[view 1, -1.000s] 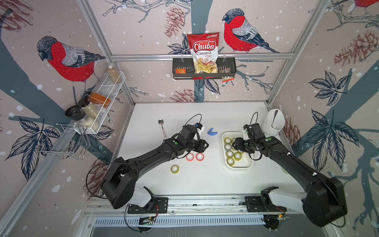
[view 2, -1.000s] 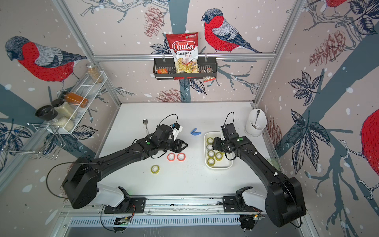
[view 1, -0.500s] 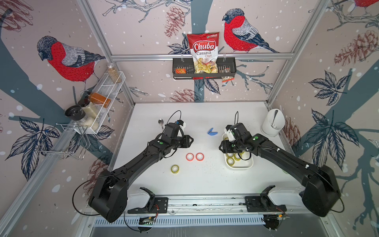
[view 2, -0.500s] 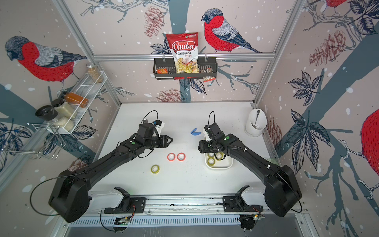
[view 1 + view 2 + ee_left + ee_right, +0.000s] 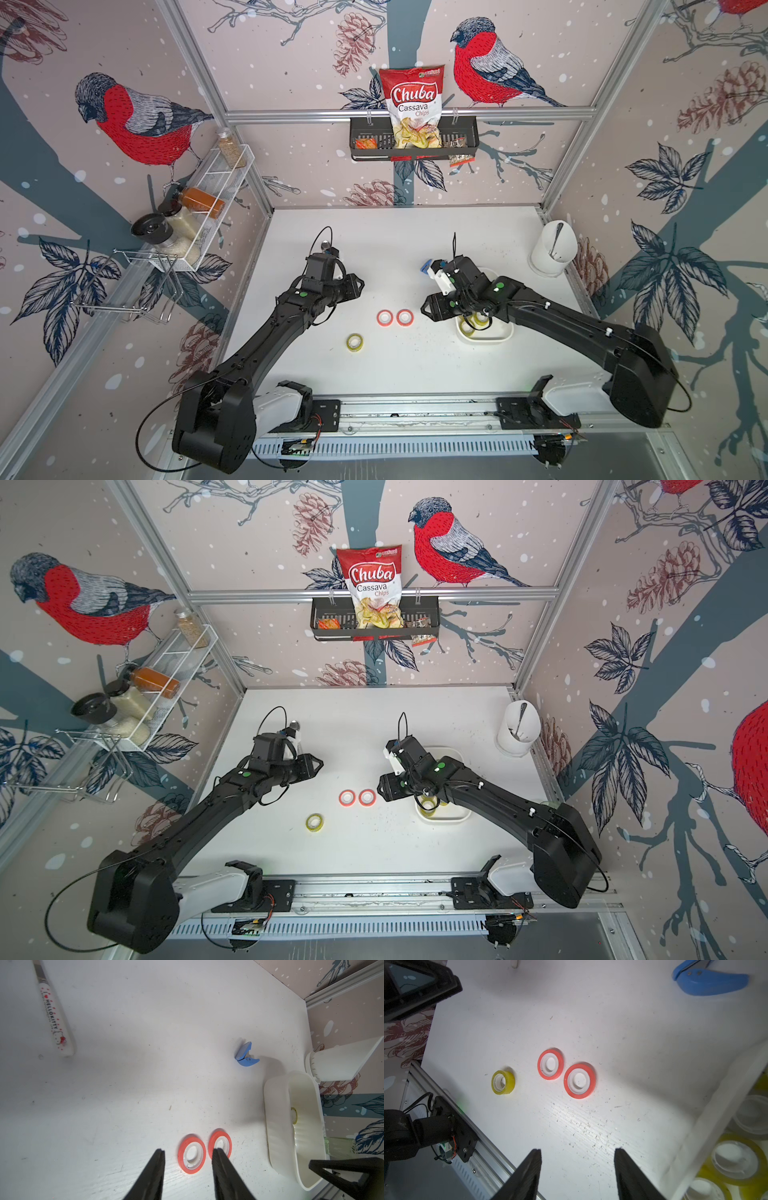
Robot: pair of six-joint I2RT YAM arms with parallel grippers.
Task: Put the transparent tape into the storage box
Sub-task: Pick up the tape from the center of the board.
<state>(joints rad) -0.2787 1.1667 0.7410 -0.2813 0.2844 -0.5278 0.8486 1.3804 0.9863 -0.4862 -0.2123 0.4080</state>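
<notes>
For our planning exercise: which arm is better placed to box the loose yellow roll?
Right, probably: the right gripper, open, faces the yellow roll, and the box sits beside it.

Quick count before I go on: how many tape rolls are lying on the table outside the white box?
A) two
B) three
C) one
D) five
B: one yellow roll and two red rolls lie on the table, beside the white box and not in it.
</notes>
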